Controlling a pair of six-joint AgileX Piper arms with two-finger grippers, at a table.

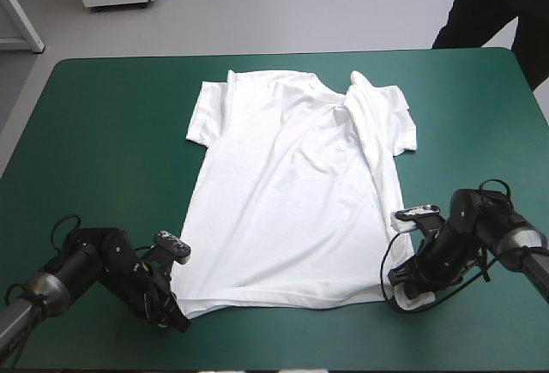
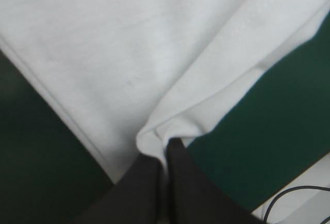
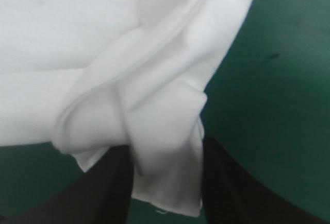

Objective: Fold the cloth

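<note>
- T-shirt (image 1: 292, 193) lies spread flat at centre frame in the high view, collar toward the top and hem toward the bottom. The sleeve on the frame's right has a fold across it.
- Table (image 1: 103, 133): teal-green cover shows on all sides of the shirt.
- Left tool (image 1: 174, 320), lower left: clenched on the hem corner, with a thin pinch of cloth between its black fingers.
- Right tool (image 1: 401, 285), lower right: closing on the other hem corner, its fingers still open around a thick bunched fold.

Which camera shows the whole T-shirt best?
The high view: the whole T-shirt lies spread flat, sleeves included. The wrist views show only hem corners, one gripped by the left tool, the other with the right tool still closing on it.
</note>
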